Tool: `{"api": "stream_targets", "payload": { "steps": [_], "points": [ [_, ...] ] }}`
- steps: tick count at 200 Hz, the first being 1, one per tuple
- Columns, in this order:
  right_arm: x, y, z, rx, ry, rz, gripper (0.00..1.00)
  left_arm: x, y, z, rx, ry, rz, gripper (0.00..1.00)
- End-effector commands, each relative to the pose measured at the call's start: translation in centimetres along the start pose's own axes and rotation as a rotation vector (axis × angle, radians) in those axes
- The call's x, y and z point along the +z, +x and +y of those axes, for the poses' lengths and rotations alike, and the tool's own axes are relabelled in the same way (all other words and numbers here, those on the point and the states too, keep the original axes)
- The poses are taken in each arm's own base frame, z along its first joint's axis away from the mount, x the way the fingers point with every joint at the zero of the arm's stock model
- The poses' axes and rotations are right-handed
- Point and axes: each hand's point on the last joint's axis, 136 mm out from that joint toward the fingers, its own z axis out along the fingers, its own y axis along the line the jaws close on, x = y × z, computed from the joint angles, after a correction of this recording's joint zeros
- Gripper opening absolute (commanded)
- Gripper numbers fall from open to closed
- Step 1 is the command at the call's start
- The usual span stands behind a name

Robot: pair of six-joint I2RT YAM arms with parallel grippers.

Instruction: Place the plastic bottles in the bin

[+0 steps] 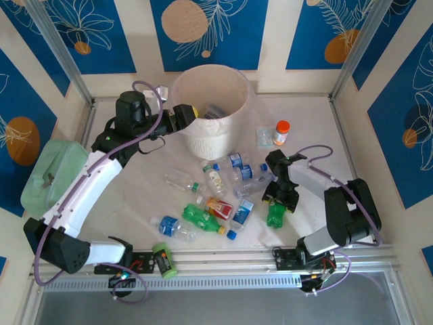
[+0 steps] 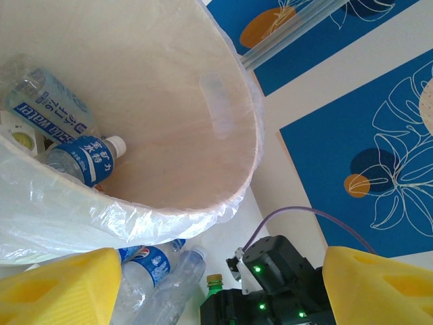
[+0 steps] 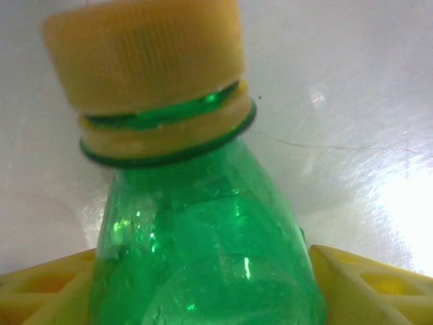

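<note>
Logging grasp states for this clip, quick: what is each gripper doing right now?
Left gripper: open, empty, at the rim of the bin.
Right gripper: closing on a green bottle.

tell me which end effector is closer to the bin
Left. The left end effector is at the rim of the bin, open and facing into it. The right end effector is well apart from it, nearer the arm bases, closing on a green bottle.

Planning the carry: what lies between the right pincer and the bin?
Top view: clear blue-labelled bottles lie between the bin and the right pincer closing on a green bottle.
</note>
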Motion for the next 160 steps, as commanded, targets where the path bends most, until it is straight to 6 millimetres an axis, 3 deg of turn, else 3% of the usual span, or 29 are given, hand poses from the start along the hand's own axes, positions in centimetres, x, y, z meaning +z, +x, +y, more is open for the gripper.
{"api": "stream_targets", "payload": {
  "steps": [1, 70, 89, 115, 160],
  "points": [
    [-0.6, 0.1, -0.1, 0.015, -0.033, -0.022, 0.67, -0.3, -0.1, -1.4, 0.008, 0.050, -0.008, 0.77],
    [-2.1, -0.3, 0.1, 0.044, -0.172, -0.077, 0.57, -0.4, -0.3, -1.7, 0.004, 0.053, -0.008, 0.77],
    [-3.6, -0.5, 0.7, 0.038, -0.229, -0.105, 0.56, -0.5, -0.5, -2.3, 0.008, 0.076, -0.008, 0.78],
    [-8.4, -0.6, 2.5, 0.017, -0.398, -0.175, 0.56, -0.5, -0.4, -3.2, 0.021, 0.111, 0.009, 0.79],
    [-20.9, -0.7, 6.6, -0.048, -0.792, -0.339, 0.56, 0.4, 2.2, -7.0, 0.145, 0.210, 0.092, 0.88]
  ]
}}
